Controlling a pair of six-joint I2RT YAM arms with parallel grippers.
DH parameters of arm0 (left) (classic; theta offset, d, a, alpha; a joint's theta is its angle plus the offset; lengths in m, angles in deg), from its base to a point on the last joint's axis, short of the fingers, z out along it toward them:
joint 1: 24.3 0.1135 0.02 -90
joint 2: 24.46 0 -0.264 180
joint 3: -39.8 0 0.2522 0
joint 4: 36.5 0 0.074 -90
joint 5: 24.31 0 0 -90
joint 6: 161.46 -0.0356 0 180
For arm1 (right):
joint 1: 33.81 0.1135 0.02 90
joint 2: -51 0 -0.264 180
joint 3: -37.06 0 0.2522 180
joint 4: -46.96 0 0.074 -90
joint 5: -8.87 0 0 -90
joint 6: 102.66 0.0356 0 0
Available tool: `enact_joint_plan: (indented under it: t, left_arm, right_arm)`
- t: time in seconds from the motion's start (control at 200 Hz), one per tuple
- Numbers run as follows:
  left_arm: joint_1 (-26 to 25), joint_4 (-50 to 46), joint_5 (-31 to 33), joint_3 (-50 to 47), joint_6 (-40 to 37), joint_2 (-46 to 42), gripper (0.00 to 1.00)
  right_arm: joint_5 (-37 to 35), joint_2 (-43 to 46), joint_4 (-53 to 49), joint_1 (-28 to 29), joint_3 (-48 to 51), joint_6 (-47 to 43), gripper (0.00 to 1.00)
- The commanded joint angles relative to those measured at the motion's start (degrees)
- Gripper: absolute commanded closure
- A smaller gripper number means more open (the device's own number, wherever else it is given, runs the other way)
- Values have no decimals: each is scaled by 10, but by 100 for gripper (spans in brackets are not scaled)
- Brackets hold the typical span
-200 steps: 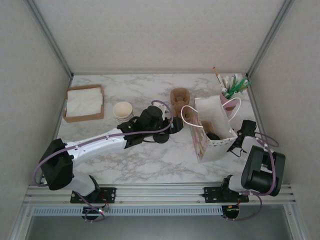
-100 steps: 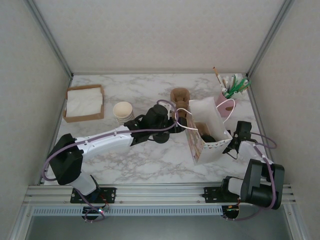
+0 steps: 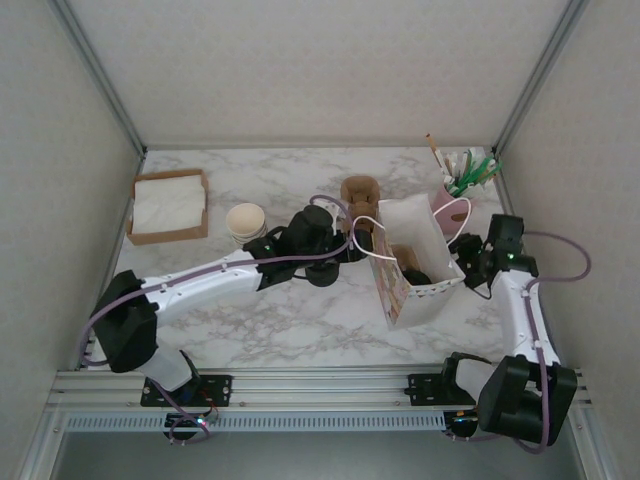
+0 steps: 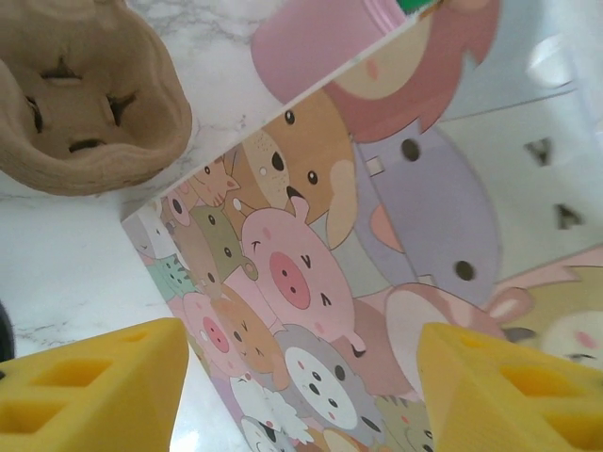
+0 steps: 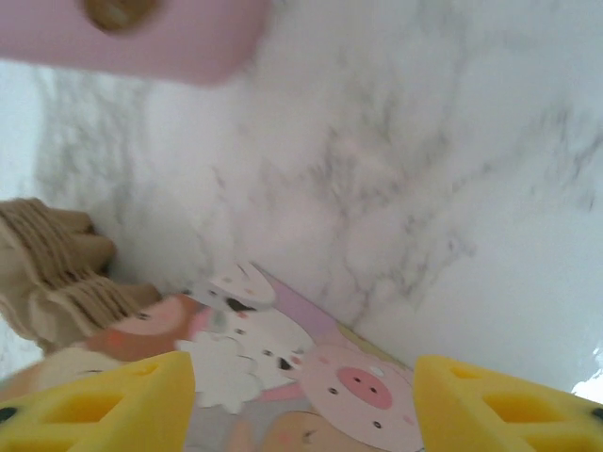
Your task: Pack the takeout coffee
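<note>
Black-lidded coffee point(image 3: 420, 273) apparently down inside bag point(image 3: 410, 222) right of centre, so back left claw point(image 4: 301, 372) and right claw point(image 5: 303, 395), both spread and empty beside it, straight away without nudging or tipping it.

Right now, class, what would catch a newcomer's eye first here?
A cartoon-animal paper bag stands open right of centre on the marble table. The left pincer and right pincer flank it, both open. A pink cup of utensils stands at the back right.
</note>
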Motion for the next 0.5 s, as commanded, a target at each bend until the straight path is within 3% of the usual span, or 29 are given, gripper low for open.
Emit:
enact_joint_plan:
  t: [0.0, 0.245, 0.496]
  left_arm:
    - [12, -22, 26, -13, -6, -52, 33]
    - [47, -64, 31, -6, -33, -112, 22]
    - [85, -77, 18, 33, -65, -134, 9]
  right_arm:
    - [-75, 8, -80, 0, -63, -65, 36]
    - [-92, -37, -140, 0, -233, -144, 30]
    - [-34, -116, -149, 1, -378, -199, 32]
